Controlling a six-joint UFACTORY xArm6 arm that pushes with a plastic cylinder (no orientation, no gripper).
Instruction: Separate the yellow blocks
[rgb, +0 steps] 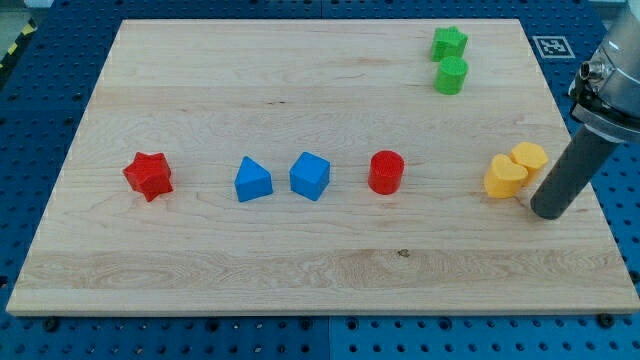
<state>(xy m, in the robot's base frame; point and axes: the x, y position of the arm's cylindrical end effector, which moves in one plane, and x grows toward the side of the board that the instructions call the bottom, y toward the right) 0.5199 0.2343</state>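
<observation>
Two yellow blocks touch each other near the board's right edge: a yellow heart (505, 176) on the left and a yellow hexagon (529, 156) up and to its right. My tip (549, 211) rests on the board just right of and below the heart, a small gap from both blocks. The dark rod rises from it toward the view's upper right.
A red star (148, 176), a blue triangle (252, 180), a blue cube (310, 176) and a red cylinder (385, 172) lie in a row across the middle. A green star (449, 43) and a green cylinder (451, 75) sit at top right. The wooden board (300, 270) lies on a blue perforated table.
</observation>
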